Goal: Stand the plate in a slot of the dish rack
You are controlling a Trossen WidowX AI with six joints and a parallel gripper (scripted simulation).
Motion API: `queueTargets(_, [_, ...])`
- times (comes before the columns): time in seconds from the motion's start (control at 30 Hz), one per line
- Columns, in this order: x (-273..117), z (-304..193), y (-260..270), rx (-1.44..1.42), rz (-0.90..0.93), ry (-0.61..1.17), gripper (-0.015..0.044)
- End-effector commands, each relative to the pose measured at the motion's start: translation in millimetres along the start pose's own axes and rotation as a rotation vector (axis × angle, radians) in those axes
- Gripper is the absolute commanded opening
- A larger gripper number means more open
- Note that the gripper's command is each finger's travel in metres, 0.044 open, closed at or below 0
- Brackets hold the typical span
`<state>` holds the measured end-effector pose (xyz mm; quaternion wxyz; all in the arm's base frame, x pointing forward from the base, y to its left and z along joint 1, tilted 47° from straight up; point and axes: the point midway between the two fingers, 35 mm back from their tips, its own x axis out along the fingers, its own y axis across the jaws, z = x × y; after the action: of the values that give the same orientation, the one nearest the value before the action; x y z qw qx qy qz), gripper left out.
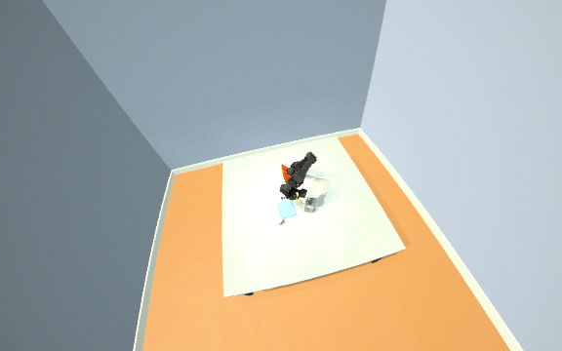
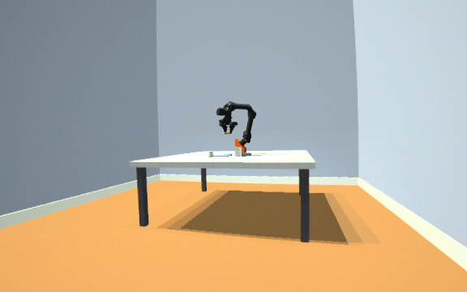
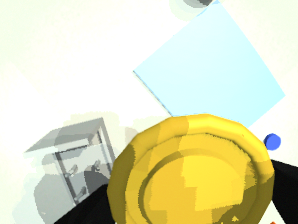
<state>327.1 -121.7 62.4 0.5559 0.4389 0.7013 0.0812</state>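
The yellow plate [image 2: 227, 133] [image 3: 200, 185] is held between the two black fingers of my gripper [image 2: 228, 129], one at each side of its rim in the wrist view. Its broad face is toward the wrist camera, and it looks roughly flat in the exterior view, well above the table. The grey dish rack [image 1: 310, 205] [image 2: 238, 152] [image 3: 92, 137] stands on the table, to the left of the plate in the wrist view. Dark shadow falls across its rails, and the black finger hides its lower part. In the top view the arm mostly hides the plate.
A light blue square [image 1: 287, 210] [image 3: 215, 65] lies on the table beside the rack. A small white cup [image 1: 281, 222] [image 2: 210, 154] stands past its far side. A small blue object [image 1: 282, 198] [image 3: 272, 141] lies near the square. The orange arm base [image 1: 285, 174] [image 2: 237, 143] is behind.
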Motion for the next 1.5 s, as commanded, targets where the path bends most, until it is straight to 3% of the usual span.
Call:
queueTargets(0.0, [-4,-16,15,0.138,0.004,-0.009,0.0000])
queueTargets(1.23, [9,-173,95,1.407,0.055,-0.030,0.0000])
queueTargets(1.47, [10,-179,96,1.457,0.059,-0.028,0.0000])
